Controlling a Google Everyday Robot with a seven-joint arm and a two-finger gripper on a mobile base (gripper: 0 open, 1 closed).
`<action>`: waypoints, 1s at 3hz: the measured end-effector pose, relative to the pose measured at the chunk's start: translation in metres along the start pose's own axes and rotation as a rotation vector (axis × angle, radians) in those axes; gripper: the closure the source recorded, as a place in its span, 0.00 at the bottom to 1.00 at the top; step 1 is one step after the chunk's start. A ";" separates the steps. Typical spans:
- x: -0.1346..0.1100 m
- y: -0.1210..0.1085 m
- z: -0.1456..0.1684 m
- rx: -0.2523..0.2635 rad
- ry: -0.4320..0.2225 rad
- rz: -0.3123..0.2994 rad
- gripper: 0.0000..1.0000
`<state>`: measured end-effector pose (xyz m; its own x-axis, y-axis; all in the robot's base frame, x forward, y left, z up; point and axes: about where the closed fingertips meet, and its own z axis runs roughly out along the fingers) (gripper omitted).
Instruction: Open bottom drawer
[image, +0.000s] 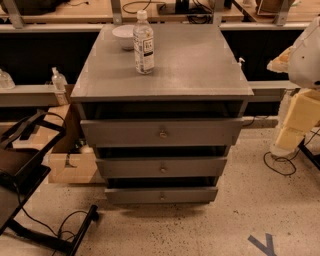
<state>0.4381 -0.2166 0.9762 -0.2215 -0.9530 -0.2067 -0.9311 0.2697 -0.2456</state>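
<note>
The cabinet (165, 65) stands at centre. The bottom drawer (135, 195) is its lowest front, just above the floor. Expect a rigid metal box of moderate weight that slides straight out; the flat front offers a top edge to grip. The gripper (295, 60) is at the right edge, level with the cabinet top and well apart from the drawer; it is fully open and holds nothing. Take hold at the knob (162, 196), which is small, round and probably slippery.

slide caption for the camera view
Robot gripper at right edge, apart from bottom drawer; water bottle and bowl on cabinet
</note>
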 end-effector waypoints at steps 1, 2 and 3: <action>0.000 0.000 0.000 0.000 0.000 0.000 0.00; -0.008 -0.012 0.027 0.009 -0.033 -0.012 0.00; -0.008 -0.027 0.101 -0.007 -0.092 -0.007 0.00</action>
<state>0.4942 -0.2026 0.8893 -0.1875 -0.9382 -0.2908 -0.9348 0.2614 -0.2407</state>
